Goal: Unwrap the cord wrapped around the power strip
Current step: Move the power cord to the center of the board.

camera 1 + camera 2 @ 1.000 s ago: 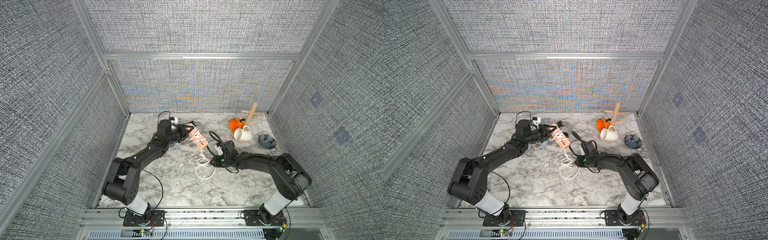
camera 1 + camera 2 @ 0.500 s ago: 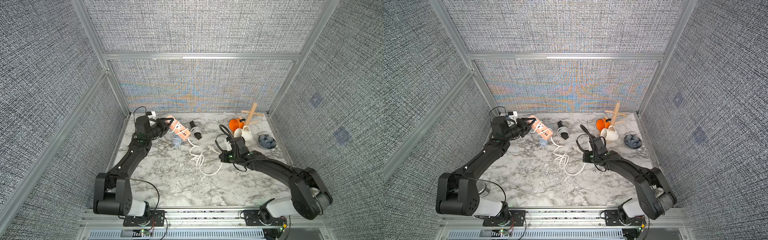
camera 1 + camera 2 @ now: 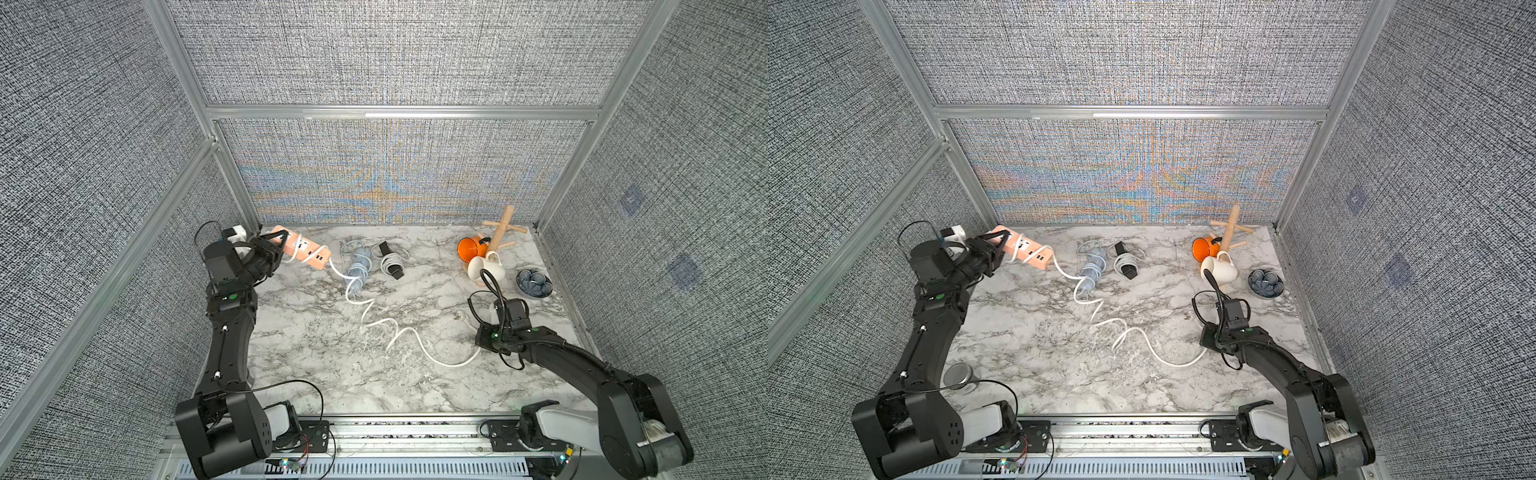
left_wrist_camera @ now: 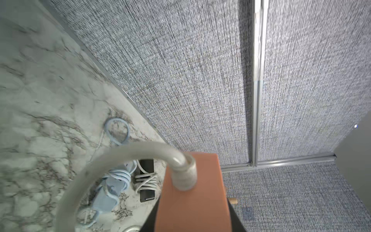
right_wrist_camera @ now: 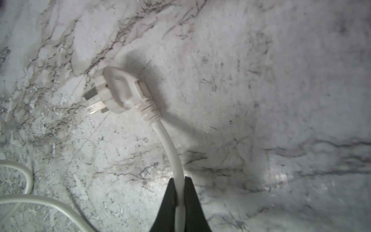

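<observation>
Our left gripper (image 3: 279, 243) squeezed the orange power strip (image 3: 311, 253). Our right gripper (image 5: 179, 181) pinched the white cord (image 5: 169, 143) near its plug (image 5: 120, 90).

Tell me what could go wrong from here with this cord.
The cord runs against the blue cable bundle; pulling may drag it along.
A loop seems to cross the power strip beside the left pincer; tension could tighten it.
The right pincer pinches only thin cord behind the plug, so it might slip.
</observation>
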Available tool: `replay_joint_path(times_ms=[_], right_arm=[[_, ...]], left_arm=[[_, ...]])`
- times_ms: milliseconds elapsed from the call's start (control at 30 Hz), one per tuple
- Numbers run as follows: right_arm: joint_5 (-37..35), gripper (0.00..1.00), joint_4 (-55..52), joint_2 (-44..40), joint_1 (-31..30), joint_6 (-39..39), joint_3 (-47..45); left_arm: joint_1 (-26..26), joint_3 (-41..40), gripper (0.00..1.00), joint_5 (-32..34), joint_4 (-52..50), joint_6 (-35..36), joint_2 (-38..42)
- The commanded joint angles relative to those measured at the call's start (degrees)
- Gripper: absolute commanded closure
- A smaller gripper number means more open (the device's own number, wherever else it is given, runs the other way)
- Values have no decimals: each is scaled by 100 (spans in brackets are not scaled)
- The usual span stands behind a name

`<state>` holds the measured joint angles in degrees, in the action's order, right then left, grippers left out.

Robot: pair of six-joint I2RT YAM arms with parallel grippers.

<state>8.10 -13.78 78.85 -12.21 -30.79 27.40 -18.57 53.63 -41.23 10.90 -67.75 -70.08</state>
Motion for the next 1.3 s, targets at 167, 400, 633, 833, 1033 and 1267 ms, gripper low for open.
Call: replay_joint_path(times_ms=[167,400,633,833,1033,1267], right_arm=[[94,84,97,50,100,377,-114],[453,40,-878,-666,-525,992,752],[805,35,-599,283,-1892,1857,1793],[929,35,-81,1677,-2780,2314,2401],[1167,35,792,2524,-2911,2033,2497],[831,82,818,2561,-2877,1786,2308]], left_arm=[[-531,-33,100,-146,-689,517,350],[-527,-324,100,-61,-924,726,550],[-515,-340,100,-88,-1005,781,516],[-511,-230,100,-96,-1208,939,466],[-521,-213,100,-153,-1091,868,299],[-613,-103,100,60,-1129,775,163]])
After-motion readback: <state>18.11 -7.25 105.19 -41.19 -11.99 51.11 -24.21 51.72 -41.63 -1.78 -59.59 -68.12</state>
